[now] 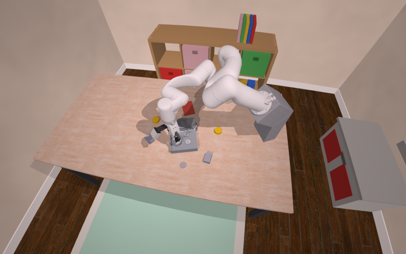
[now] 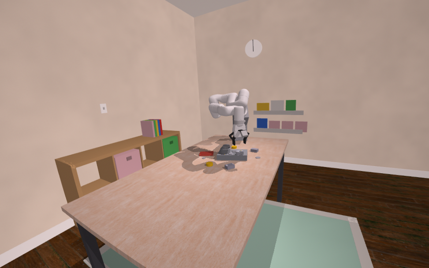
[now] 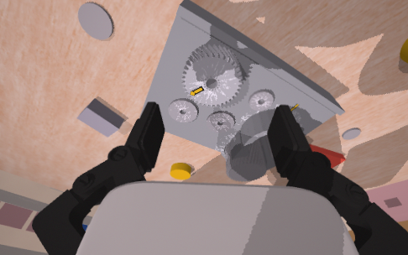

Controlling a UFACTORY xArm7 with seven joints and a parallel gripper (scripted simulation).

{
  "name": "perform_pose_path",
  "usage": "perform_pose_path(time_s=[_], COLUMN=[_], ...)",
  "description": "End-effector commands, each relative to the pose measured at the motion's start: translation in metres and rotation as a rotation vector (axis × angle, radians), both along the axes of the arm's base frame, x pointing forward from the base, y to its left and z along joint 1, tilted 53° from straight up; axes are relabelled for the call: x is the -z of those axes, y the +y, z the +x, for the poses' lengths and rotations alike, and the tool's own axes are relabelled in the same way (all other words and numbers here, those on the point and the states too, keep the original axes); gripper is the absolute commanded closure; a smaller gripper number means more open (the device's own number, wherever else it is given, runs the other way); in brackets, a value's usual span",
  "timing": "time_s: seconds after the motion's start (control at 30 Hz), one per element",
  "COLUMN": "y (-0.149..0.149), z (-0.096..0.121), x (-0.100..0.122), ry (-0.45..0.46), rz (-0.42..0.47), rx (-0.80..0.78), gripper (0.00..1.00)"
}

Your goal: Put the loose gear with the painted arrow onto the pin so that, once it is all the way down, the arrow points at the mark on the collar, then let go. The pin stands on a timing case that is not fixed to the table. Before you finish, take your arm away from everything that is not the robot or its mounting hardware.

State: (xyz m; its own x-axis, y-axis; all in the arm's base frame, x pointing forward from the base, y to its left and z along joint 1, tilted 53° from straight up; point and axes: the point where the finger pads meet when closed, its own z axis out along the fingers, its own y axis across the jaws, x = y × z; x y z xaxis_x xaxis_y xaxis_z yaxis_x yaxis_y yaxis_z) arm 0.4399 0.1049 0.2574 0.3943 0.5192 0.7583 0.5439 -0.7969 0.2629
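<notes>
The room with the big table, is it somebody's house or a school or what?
Most likely a room in a house, maybe a playroom or study. A wooden shelf with coloured bins and books stands by the wall, a round clock hangs higher up, and a green rug lies on the dark wood floor.

The timing case [image 3: 175, 71] is a flat grey block lying on the table [image 1: 103, 104], seen at an angle from the wrist view. The gear [image 3: 222, 69], large and toothed, sits flat on the case around the pin [image 3: 211, 83] at its hub. Its yellow painted arrow [image 3: 196, 91] lies on the gear face, just beside the hub. Three smaller gears [image 3: 183, 111] lie flat on the case alongside it.
</notes>
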Motion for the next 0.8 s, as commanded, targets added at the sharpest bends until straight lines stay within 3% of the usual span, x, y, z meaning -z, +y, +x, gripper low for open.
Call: perform_pose_path(time_s=[0.0,0.77], y=[-0.0005,-0.0007], z=[-0.0008,-0.0046], x=[-0.0004,0.0036], ry=[-0.002,0.003], rz=[0.002,0.014], rx=[0.001,0.002], gripper=[0.0,0.0])
